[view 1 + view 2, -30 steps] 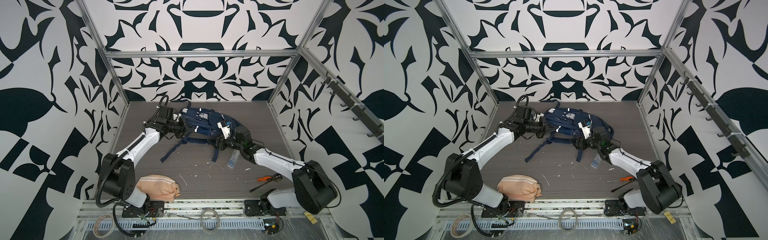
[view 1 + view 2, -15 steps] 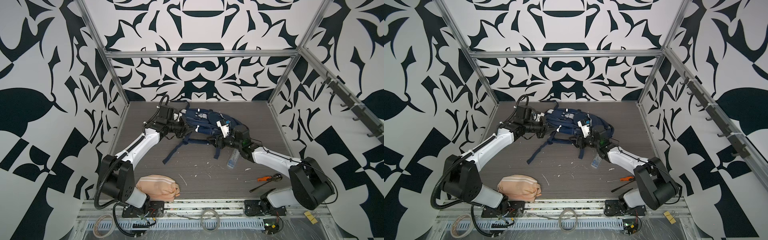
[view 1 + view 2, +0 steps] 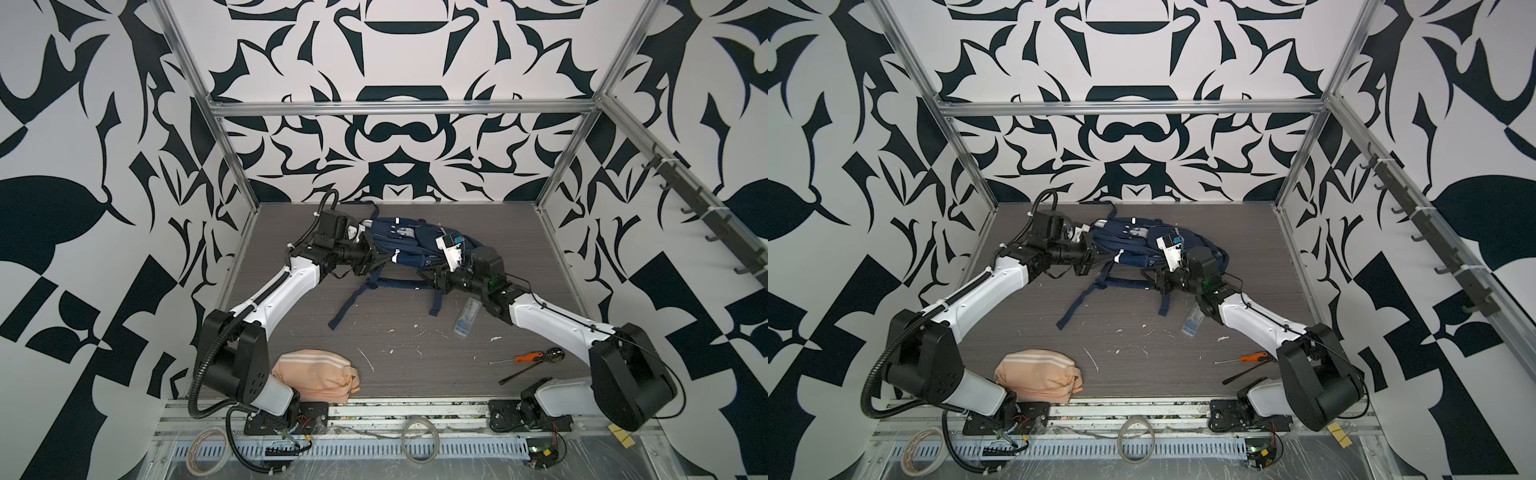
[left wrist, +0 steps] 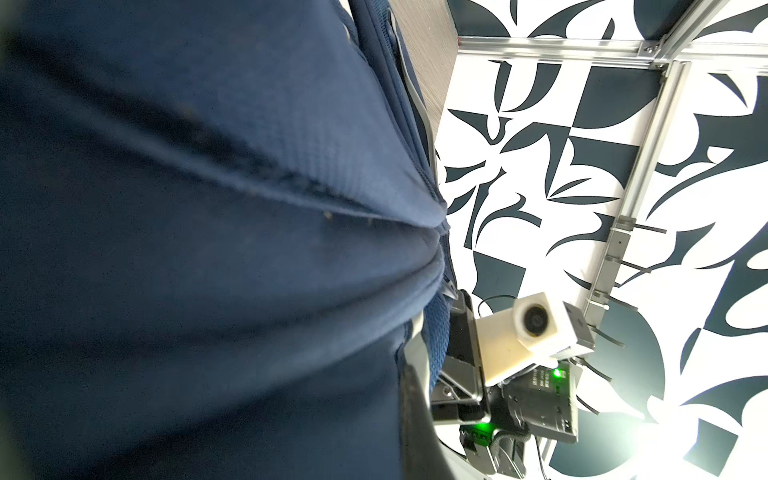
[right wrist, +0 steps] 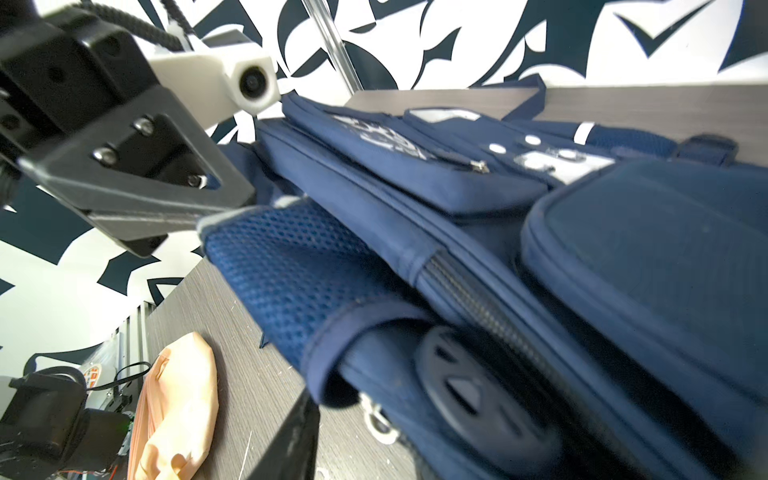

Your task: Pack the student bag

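Note:
The student bag (image 3: 415,245) (image 3: 1138,245), a navy backpack, lies at the back middle of the table, its straps (image 3: 353,303) trailing toward the front. My left gripper (image 3: 376,258) (image 3: 1096,254) is shut on the bag's left edge. In the right wrist view it (image 5: 232,212) pinches the white-trimmed rim of the mesh side pocket. In the left wrist view navy fabric (image 4: 208,249) fills the frame beside one finger (image 4: 415,415). My right gripper (image 3: 423,277) (image 3: 1148,276) is open at the bag's near edge. One finger (image 5: 299,436) shows, with a gap to the fabric, and the bag hides the other.
A peach-pink pouch (image 3: 316,376) (image 5: 178,399) lies at the front left by the left arm's base. A clear plastic case (image 3: 467,318) rests beside the right forearm. An orange-handled screwdriver (image 3: 525,357) and a black tool (image 3: 519,376) lie at the front right.
My right gripper has moved slightly back toward the bag and its jaws have narrowed. The left gripper stays shut on the bag, which has shifted a little.

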`<state>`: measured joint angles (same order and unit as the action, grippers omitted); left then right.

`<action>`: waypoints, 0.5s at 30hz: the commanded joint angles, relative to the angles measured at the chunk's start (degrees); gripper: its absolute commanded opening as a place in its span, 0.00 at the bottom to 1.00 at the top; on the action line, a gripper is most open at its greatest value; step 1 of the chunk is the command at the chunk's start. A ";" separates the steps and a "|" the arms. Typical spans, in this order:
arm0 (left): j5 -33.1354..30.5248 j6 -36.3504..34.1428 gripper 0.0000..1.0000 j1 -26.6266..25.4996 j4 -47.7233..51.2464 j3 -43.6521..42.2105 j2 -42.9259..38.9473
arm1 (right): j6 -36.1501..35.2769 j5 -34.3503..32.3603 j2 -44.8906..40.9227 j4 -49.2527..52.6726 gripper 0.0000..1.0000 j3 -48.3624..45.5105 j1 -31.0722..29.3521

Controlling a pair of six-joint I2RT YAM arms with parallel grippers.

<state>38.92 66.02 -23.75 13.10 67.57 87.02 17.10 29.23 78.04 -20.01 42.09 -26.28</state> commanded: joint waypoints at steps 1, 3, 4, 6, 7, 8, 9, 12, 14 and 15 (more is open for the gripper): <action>9.16 -0.49 0.00 -1.30 -3.08 1.88 -0.30 | -0.68 -1.89 -0.74 -4.55 0.34 3.18 0.92; 9.45 -0.44 0.00 -1.30 -3.21 1.89 -0.11 | -0.34 -2.91 -0.70 -4.60 0.29 3.13 1.10; 9.51 -0.45 0.00 -1.30 -3.39 1.89 -0.03 | -0.32 -3.26 -0.60 -4.54 0.27 3.09 1.16; 9.46 -0.34 0.00 -1.30 -3.65 2.04 0.21 | -0.20 -3.40 -0.22 -3.82 0.25 3.50 1.23; 9.58 -0.36 0.00 -1.30 -3.70 2.28 0.47 | -0.08 -3.45 -0.17 -3.48 0.23 3.61 1.38; 9.64 -0.32 0.00 -1.30 -3.70 2.48 0.64 | -0.05 -3.62 -0.09 -3.37 0.21 3.62 1.40; 9.75 -0.36 0.00 -1.30 -3.70 2.63 0.85 | 0.08 -3.86 -0.15 -3.32 0.18 3.49 1.48; 9.69 -0.33 0.00 -1.21 -3.70 2.58 1.09 | 0.01 -4.81 -0.52 -2.41 0.04 3.44 1.63; 9.40 0.03 0.00 -1.08 -3.95 2.08 0.88 | -0.01 -5.62 -0.60 0.06 0.00 3.91 1.69; 9.18 0.24 0.00 -0.91 -4.20 1.75 0.72 | -0.05 -5.83 -0.67 1.87 0.00 4.34 1.79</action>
<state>40.53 66.08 -23.77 12.01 67.68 88.60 17.50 27.42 78.06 -18.20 42.70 -25.50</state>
